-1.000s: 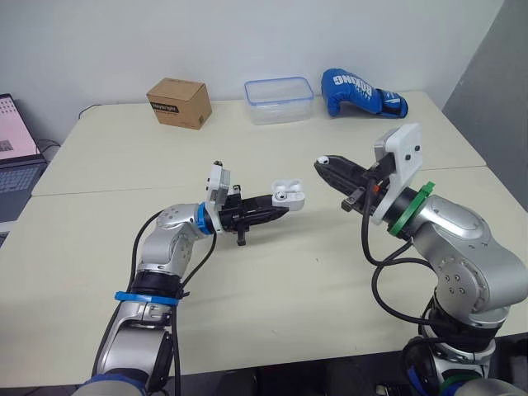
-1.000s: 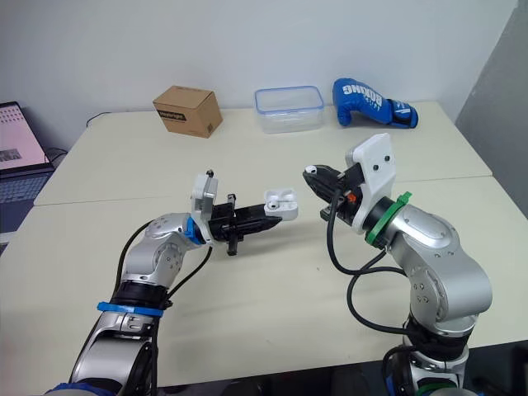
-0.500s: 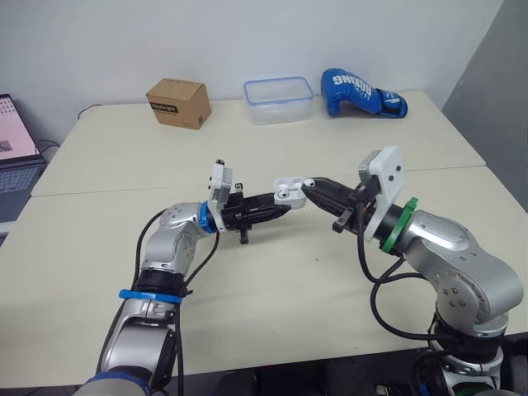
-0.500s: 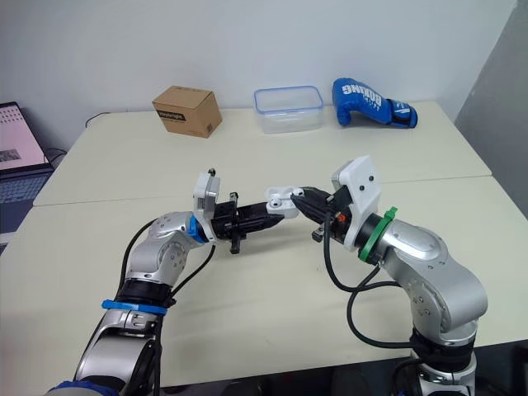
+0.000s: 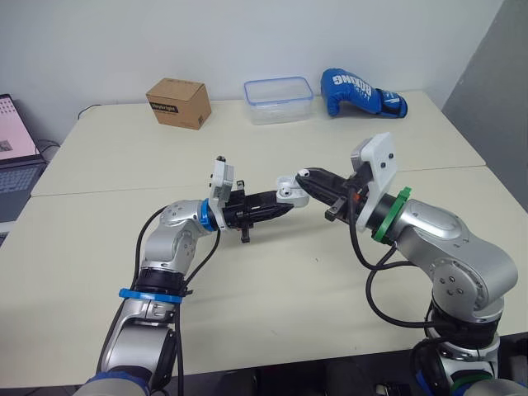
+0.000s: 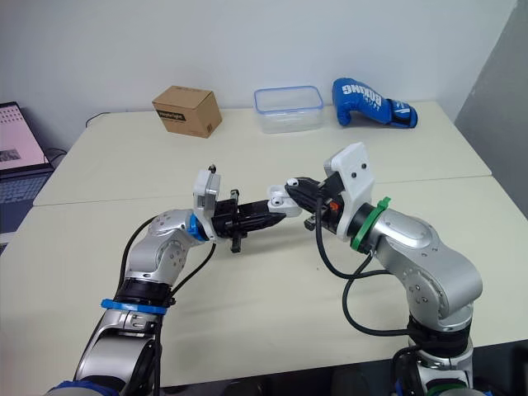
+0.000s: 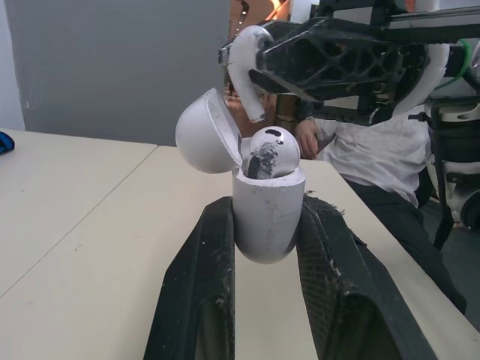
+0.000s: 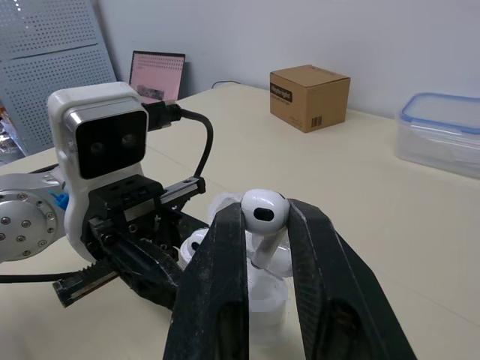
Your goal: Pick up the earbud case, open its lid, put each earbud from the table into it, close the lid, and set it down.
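Observation:
My left gripper (image 5: 276, 200) is shut on the white earbud case (image 7: 268, 214) and holds it upright above the table. Its lid (image 7: 206, 140) is hinged open, and one earbud (image 7: 271, 152) sits in a slot. My right gripper (image 8: 262, 219) is shut on the second earbud (image 8: 264, 210). That earbud (image 7: 247, 71) hangs stem down just above the case's open mouth, close to the lid. In the left eye view the two gripper tips meet over the table's middle, at the case (image 5: 287, 191).
A cardboard box (image 5: 178, 102), a clear plastic container (image 5: 279, 99) and a blue boxing glove (image 5: 361, 93) stand along the table's far edge. A laptop (image 5: 15, 140) is at the far left. A person in a white shirt (image 7: 375, 157) sits at the table's near edge.
My right gripper has carried the earbud leftward from about a hand's width away to just over the open case. The left gripper and case have barely moved.

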